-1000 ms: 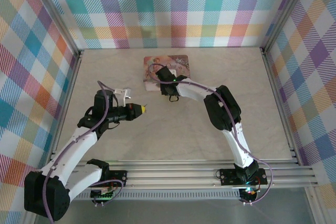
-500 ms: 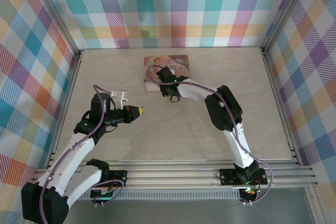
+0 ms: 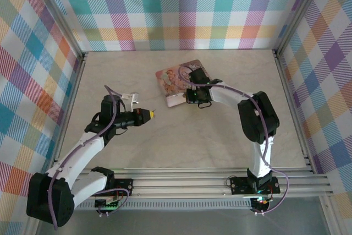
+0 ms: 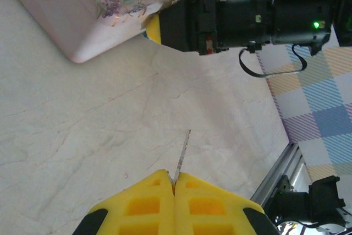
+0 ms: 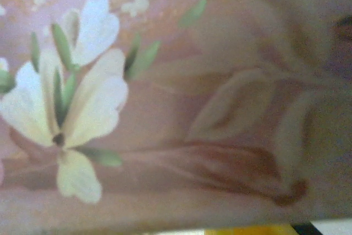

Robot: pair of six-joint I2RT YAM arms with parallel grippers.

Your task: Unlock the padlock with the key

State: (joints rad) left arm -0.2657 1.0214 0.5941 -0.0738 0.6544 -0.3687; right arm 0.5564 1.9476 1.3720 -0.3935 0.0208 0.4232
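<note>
Just short of the tin (image 3: 175,83): left gripper (image 4: 174,182), jaws pinched shut on the key (image 4: 182,148), blade forward. Against the tin's edge: right gripper (image 4: 154,26), jaws at least partly open, exact width unclear. Could twist the thin key in that pinch if pushed off-line at the padlock.

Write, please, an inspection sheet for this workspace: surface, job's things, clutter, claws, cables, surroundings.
Surface: pale veined table; no spill seen.
Job's things: key, a thin metal blade sticking out from between yellow tips, above the table; pink flowered tin, lying askew toward the back of the table.
Clutter: none seen.
Claws: left claw shut on the key; right claw at the tin's edge, one yellow tip against its side, grip cannot be told.
Cables: a purple cable runs along each arm.
Surroundings: checked walls on three sides; metal rails at the near edge.
</note>
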